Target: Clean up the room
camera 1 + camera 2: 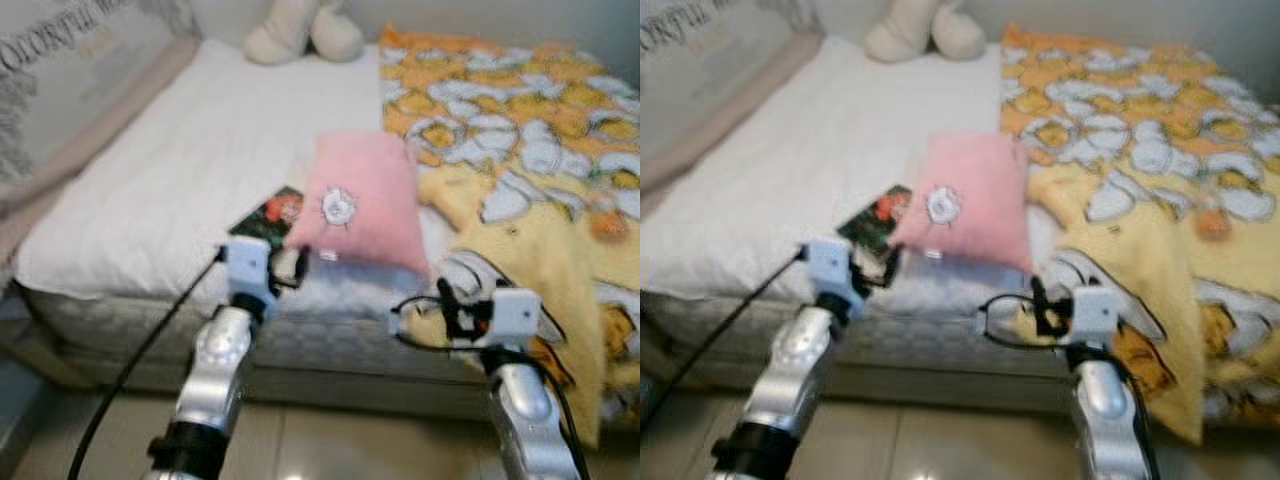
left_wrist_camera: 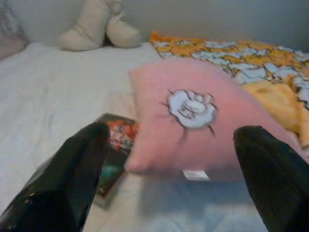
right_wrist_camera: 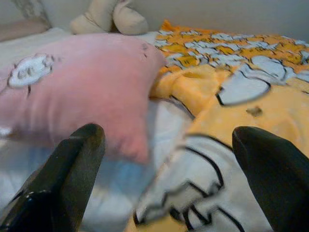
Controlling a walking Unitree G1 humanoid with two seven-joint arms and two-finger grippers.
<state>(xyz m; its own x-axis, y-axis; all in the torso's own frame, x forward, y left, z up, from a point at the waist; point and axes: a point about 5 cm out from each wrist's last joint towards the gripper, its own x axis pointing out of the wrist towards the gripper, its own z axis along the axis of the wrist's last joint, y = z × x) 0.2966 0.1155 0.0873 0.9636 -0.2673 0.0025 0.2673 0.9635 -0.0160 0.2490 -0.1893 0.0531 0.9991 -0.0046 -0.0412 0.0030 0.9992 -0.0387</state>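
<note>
Right now my left gripper [image 2: 169,179] and right gripper [image 3: 169,179] hover spread wide before the pink pillow [image 1: 362,200] on the bed [image 1: 180,170]; probably soft and light, best pinched at a near corner.

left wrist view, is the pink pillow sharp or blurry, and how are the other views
Left wrist view: the square pink pillow with a white cartoon animal patch is soft, smeared at its edges. Right wrist view: its near corner is blurred too. Both eye views: mildly blurred overall, with even, soft lighting and no glare.

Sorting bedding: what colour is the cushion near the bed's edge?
Pink cushion with a white cartoon animal patch; left wrist view.
</note>
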